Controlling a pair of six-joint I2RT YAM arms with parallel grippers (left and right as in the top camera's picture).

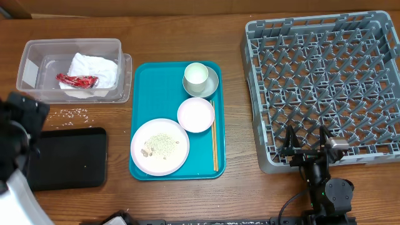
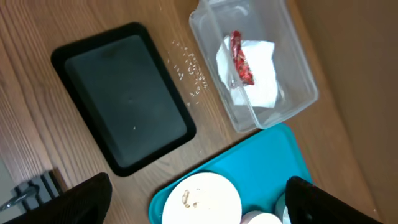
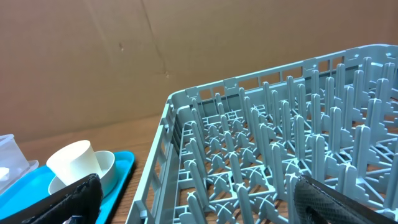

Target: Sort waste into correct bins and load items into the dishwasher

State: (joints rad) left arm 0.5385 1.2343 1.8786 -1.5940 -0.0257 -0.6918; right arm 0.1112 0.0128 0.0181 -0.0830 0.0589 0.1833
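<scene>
Four dishes to load, all on the teal tray (image 1: 156, 87) at the middle of the surface (image 1: 187, 37). Cream cup (image 1: 195, 74) upright inside the grey-green bowl (image 1: 214, 85) at the tray's far right corner, pink bowl (image 1: 195, 115) just nearer, pink plate (image 1: 142, 133) filling the near left corner and carrying rice-like scraps (image 1: 161, 145). Chopsticks (image 1: 214, 134) along the tray's right edge.

Probably light, stiff and smooth-walled, so likely slippery; plastic or ceramic, cannot tell which. Best taken at the rim, one finger inside and one outside, for cup and bowls. Cup to be lifted out of its bowl first. Plate low and flat: pinch its raised edge and keep level until the scraps are tipped out.

Napkin (image 1: 94, 67) and red wrapper (image 1: 78, 80) already in the clear tub (image 1: 37, 47) at the surface's far left corner; soft, near weightless. Loose grains (image 1: 75, 113) scattered on bare surface between tub and black tray (image 1: 69, 156); judged too fine to pinch.

Dish rack (image 1: 253, 94) on the right side of the surface, no dish in it yet.

Left fingers (image 2: 87, 202) spread wide, gripping nothing, above the black tray. Right fingers (image 3: 348, 202) spread wide too, nothing between, at the rack's near edge.
</scene>
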